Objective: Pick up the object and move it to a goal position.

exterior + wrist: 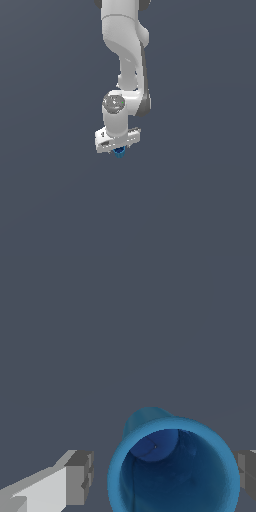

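One small blue cup (172, 468) sits between my two fingers, its round rim facing my wrist camera and a darker blue hollow showing inside, narrowing toward the base. In the wrist view, one grey finger pad (80, 478) stands apart from the cup's rim with a clear gap, while the other pad (247, 473) sits just beside the rim on the opposite side; I cannot tell whether it touches. My jaws are spread, not clamped on the cup. In the exterior view, my one white arm (125, 60) reaches straight down from above, and my gripper (119, 151) points downward with only a sliver of blue cup (119, 152) visible beneath it, against a plain grey-blue ground.
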`<move>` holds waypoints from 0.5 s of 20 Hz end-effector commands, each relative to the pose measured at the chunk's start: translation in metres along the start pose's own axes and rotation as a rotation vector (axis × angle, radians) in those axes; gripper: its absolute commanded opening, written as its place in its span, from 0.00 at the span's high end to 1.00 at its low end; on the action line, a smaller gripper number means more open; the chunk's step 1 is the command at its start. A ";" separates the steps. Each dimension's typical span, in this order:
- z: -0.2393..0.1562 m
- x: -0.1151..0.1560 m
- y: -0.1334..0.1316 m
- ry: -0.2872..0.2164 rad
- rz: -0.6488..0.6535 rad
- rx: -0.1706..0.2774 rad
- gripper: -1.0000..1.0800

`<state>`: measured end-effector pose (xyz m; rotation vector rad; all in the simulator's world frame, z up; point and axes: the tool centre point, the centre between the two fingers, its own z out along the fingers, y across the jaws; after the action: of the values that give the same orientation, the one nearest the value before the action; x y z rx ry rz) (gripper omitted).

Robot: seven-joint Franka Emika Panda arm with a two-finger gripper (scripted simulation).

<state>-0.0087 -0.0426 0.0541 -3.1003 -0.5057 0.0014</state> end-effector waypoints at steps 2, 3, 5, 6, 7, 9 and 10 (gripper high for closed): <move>0.012 0.000 0.000 0.001 -0.001 0.000 0.04; 0.013 0.001 0.000 0.001 -0.001 0.000 0.04; 0.014 0.001 0.001 0.001 -0.001 0.000 0.04; 0.014 0.001 0.001 0.001 -0.001 0.000 1.00; 0.014 0.001 0.001 0.001 -0.001 0.000 1.00; 0.014 0.001 0.001 0.001 -0.001 0.000 1.00; 0.014 0.001 0.001 0.001 -0.001 0.000 1.00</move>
<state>-0.0075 -0.0431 0.0410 -3.1006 -0.5069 -0.0007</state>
